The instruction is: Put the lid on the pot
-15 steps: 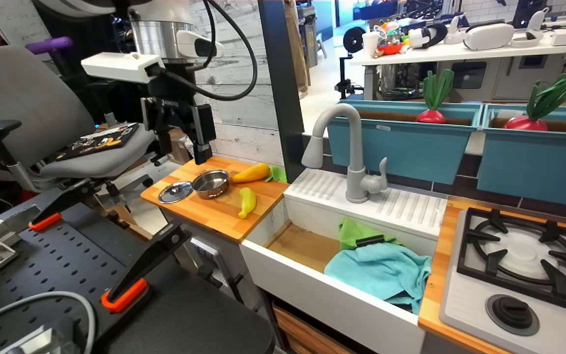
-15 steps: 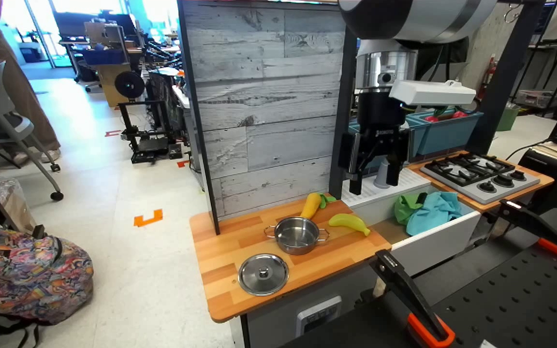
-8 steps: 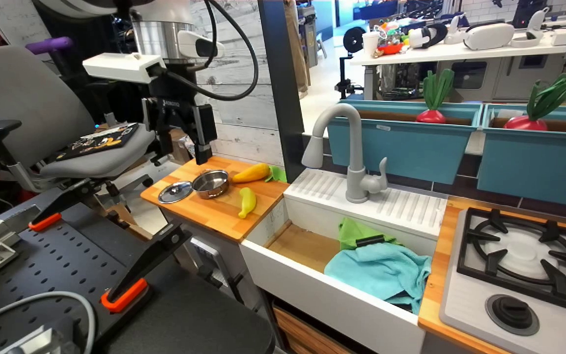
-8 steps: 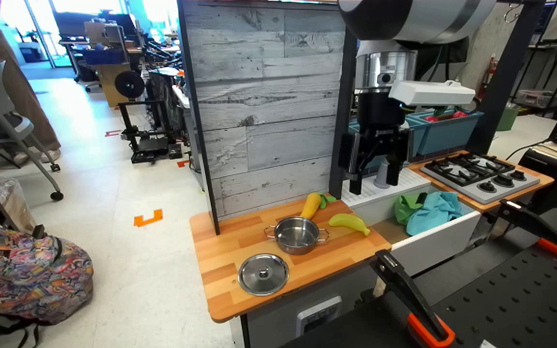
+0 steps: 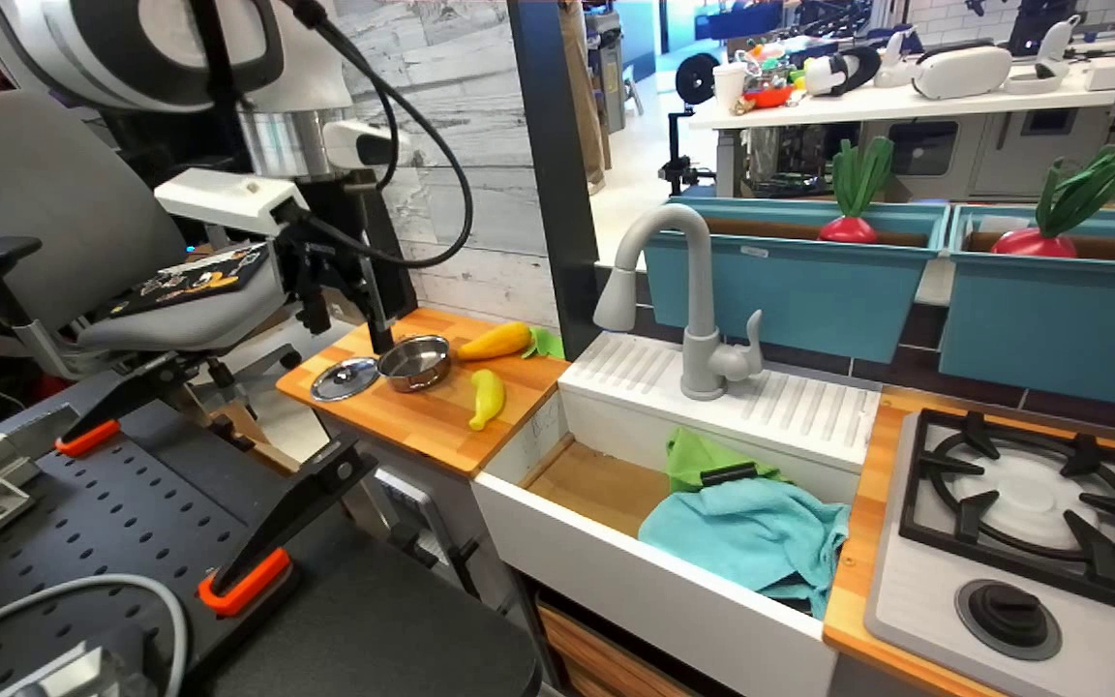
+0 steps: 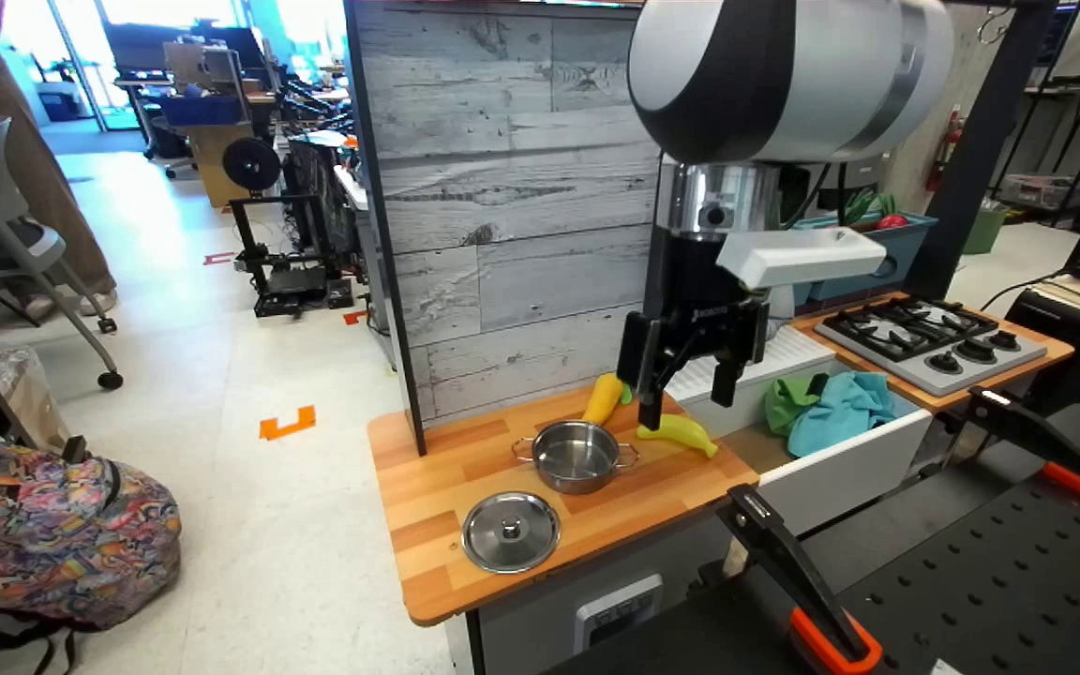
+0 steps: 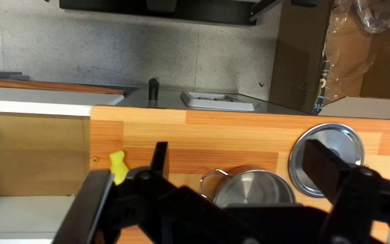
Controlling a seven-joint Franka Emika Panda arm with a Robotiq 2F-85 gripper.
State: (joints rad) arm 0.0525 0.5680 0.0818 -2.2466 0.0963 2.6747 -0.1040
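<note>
The lid [image 6: 511,532], a flat round silver disc with a small knob, lies on the wooden counter [image 6: 437,450], knob up. The pot [image 6: 576,457], shiny and silver with wire handles, stands uncovered beside it. Both show in an exterior view too, lid [image 5: 345,378] and pot [image 5: 415,363]. My gripper [image 6: 688,403] is open and empty, in the air above the counter; it also shows in an exterior view [image 5: 348,329]. In the wrist view, my gripper [image 7: 237,149] has its fingers wide apart. One finger covers part of the lid [image 7: 345,144]; the gripper body hides the pot's [image 7: 256,189] lower part.
A yellow banana [image 6: 678,431] and an orange-yellow squash [image 6: 604,398] lie near the pot. A wood-panel wall [image 6: 521,216] stands behind the counter. The white sink [image 5: 654,610] with cloths and a grey faucet [image 5: 703,290] adjoins the counter.
My arm and gripper have moved down toward the counter, and a little to the left in both exterior views. The gripper stays open. The lid and pot have not moved.
</note>
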